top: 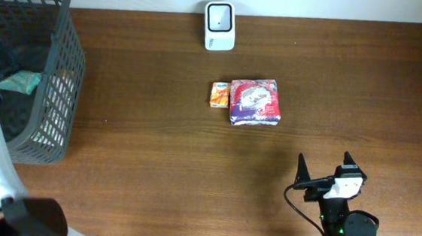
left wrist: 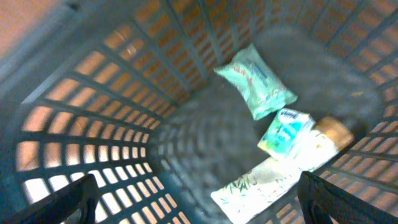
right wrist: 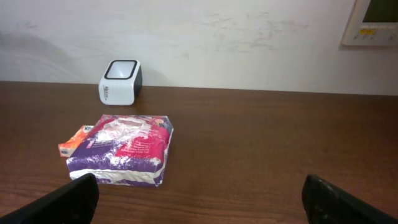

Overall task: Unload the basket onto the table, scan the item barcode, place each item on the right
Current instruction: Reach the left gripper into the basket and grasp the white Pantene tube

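Starting at the near edge of the table (top: 154, 166), toward its right corner, we find the right gripper (top: 324, 158), its fingers spread wide with nothing between them. Further in, about mid-table, the purple packet (top: 255, 102) lies flat, with the small orange packet (top: 219, 94) just beside its left side. At the far left corner stands the grey basket (top: 66, 84). We see the left gripper (left wrist: 198, 180) inside it, fingers parted and empty, above a green pouch (left wrist: 256, 81) and a small carton (left wrist: 285, 129). Against the far edge, the white scanner (top: 220, 26) stands behind the packets.
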Controlling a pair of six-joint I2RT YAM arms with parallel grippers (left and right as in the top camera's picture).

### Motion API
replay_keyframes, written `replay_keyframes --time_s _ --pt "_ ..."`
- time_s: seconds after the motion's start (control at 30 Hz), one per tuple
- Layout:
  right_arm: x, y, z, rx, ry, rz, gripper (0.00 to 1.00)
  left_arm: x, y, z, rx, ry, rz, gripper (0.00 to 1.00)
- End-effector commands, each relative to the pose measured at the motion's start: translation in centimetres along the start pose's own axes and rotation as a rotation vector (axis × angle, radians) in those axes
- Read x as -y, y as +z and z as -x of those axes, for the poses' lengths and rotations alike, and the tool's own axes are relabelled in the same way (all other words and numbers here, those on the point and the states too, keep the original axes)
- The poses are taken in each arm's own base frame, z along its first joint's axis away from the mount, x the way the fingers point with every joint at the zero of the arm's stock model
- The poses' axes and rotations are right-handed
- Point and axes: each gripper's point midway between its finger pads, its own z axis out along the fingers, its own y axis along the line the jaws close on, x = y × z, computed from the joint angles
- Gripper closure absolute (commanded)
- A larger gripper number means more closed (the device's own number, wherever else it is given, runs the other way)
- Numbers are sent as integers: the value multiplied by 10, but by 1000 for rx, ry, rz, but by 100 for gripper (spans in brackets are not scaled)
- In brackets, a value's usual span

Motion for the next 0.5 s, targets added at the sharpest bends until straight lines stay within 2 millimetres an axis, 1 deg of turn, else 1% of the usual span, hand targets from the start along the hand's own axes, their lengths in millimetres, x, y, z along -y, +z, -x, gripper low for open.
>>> replay_keyframes --time_s 0.0,0.03,0.1,0.17,0.23,0.27,0.3,0.33,0.37,0.47 --pt "1 0 -3 -5 9 -5 1 35 44 -22 -140 167 -132 1" --pt "1 0 -3 -5 9 -5 1 47 57 -31 -184 206 -175 1" --pt "1 0 -3 -5 9 -6 1 58 82 -46 -254 238 -188 1" --pt "1 0 -3 -5 9 -6 1 67 94 -56 -289 321 -225 1" --pt "1 0 -3 -5 9 -6 1 83 106 -69 -334 395 -307 0" --pt "1 0 -3 -5 9 -6 1 88 110 -75 -355 404 -325 0" --pt "1 0 -3 -5 9 -6 1 90 115 -80 -372 413 -332 3" --pt "1 0 -3 -5 9 -6 1 91 120 -86 -397 428 -335 10" --pt "1 0 -3 -5 9 -6 1 92 127 -95 -432 437 -335 12" --pt "1 0 -3 -5 9 -5 1 94 145 -123 -549 461 -329 8"
